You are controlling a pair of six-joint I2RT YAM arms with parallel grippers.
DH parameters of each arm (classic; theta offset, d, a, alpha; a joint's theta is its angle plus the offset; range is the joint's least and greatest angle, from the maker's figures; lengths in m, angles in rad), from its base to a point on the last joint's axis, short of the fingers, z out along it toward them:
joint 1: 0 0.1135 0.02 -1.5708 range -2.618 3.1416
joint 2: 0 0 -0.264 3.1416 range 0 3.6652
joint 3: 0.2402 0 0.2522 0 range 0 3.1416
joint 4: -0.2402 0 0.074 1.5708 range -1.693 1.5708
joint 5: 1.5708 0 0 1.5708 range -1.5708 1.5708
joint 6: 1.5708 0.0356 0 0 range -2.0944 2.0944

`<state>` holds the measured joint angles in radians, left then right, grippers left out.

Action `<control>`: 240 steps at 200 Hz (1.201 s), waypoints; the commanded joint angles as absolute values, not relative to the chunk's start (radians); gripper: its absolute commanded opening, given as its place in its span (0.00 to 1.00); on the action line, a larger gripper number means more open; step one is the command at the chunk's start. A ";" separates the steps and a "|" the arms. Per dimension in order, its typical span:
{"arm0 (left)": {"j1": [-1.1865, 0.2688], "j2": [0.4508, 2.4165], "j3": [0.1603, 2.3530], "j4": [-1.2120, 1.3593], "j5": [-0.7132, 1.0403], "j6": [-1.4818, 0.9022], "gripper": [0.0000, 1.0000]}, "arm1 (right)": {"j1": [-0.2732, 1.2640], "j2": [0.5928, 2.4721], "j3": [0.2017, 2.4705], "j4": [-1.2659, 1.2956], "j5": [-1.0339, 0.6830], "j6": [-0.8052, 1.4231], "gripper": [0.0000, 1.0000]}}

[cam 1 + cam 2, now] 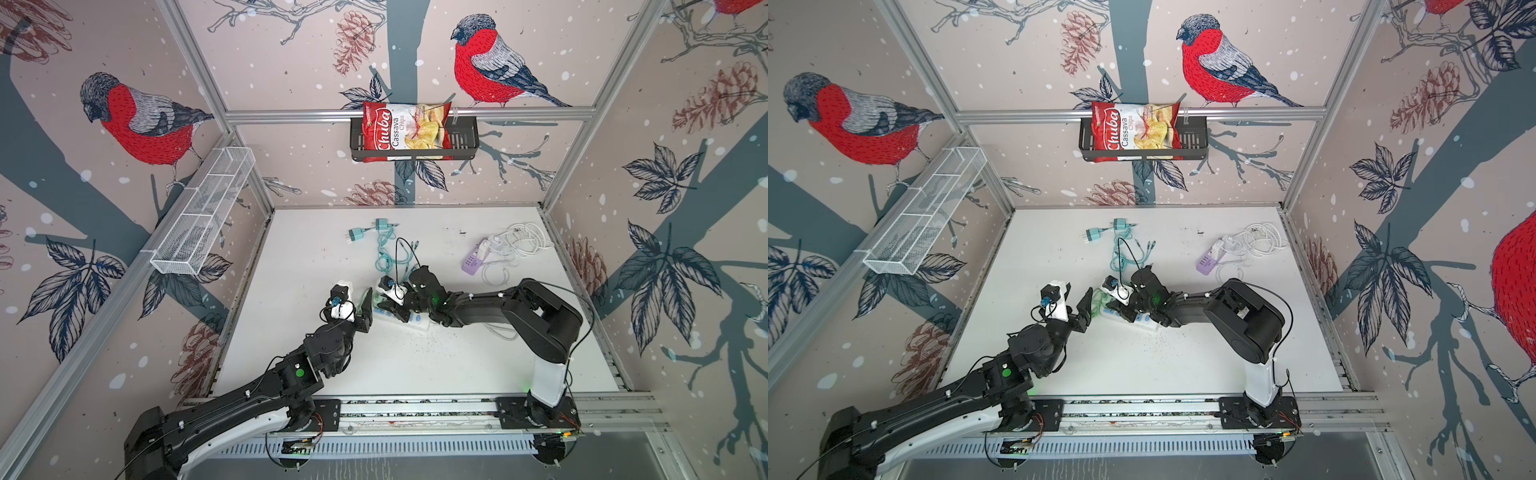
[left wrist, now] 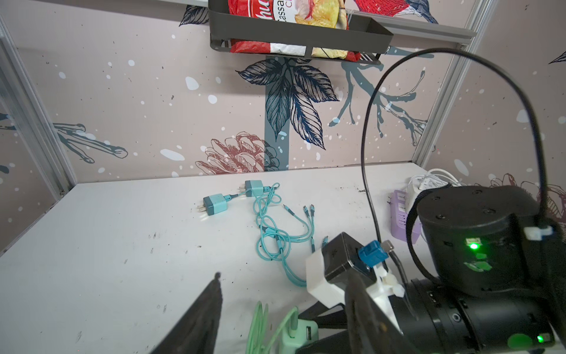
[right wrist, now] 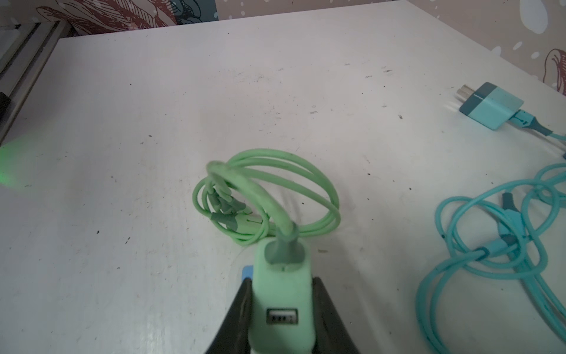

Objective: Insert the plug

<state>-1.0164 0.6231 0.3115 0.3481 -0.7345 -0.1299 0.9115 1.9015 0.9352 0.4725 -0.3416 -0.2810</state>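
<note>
My right gripper [image 3: 280, 309] is squeezed tight on the green plug [image 3: 280, 294], with one finger on each side of it. The plug has a small slot on its face. A thick green cord [image 3: 269, 196] comes out of its end and lies in a round loop on the white table [image 3: 122, 122]. In both top views this gripper sits near the middle of the table, right over the white power strip [image 1: 417, 323], and the plug is near the strip's left end. I cannot tell if the plug's pins are in the strip, because the gripper hides them. My left gripper [image 1: 367, 311] is just beside the plug, on its left. Its fingers [image 2: 202, 315] stand apart and hold nothing. Farther back on the table lie two blue-green chargers [image 1: 357, 235] with a tangled blue-green cord [image 1: 384, 259]. Over to the right at the back is a purple power strip [image 1: 471, 262] with a pile of white cords [image 1: 525, 239] next to it. On the back wall a black basket [image 1: 465, 143] holds a red bag of chips [image 1: 386, 133]. A white wire basket [image 1: 203, 212] hangs on the left wall.
</note>
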 commanded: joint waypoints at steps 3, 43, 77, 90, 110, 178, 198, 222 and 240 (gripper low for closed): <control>-1.015 0.607 0.313 0.357 -0.732 -0.124 0.63 | 0.919 1.918 0.928 0.274 -0.286 -0.263 0.00; -1.015 0.604 0.302 0.376 -0.739 -0.105 0.63 | 0.918 1.910 0.924 0.281 -0.264 -0.252 0.02; -1.015 0.601 0.304 0.362 -0.746 -0.101 0.63 | 0.923 1.921 0.944 0.275 -0.247 -0.241 0.09; -1.015 0.591 0.301 0.355 -0.749 -0.106 0.63 | 0.923 1.927 0.957 0.267 -0.246 -0.234 0.13; -1.015 0.574 0.292 0.341 -0.767 -0.123 0.64 | 0.928 1.929 0.975 0.257 -0.231 -0.230 0.24; -1.015 0.511 0.268 0.273 -0.790 -0.143 0.64 | 0.934 1.929 1.014 0.264 -0.201 -0.215 0.37; -1.015 0.492 0.267 0.260 -0.805 -0.143 0.64 | 0.934 1.928 1.018 0.269 -0.198 -0.213 0.39; -1.015 0.483 0.259 0.259 -0.809 -0.141 0.64 | 0.936 1.924 1.022 0.268 -0.188 -0.211 0.42; -1.015 0.491 0.255 0.268 -0.815 -0.141 0.65 | 0.936 1.908 1.016 0.275 -0.186 -0.208 0.44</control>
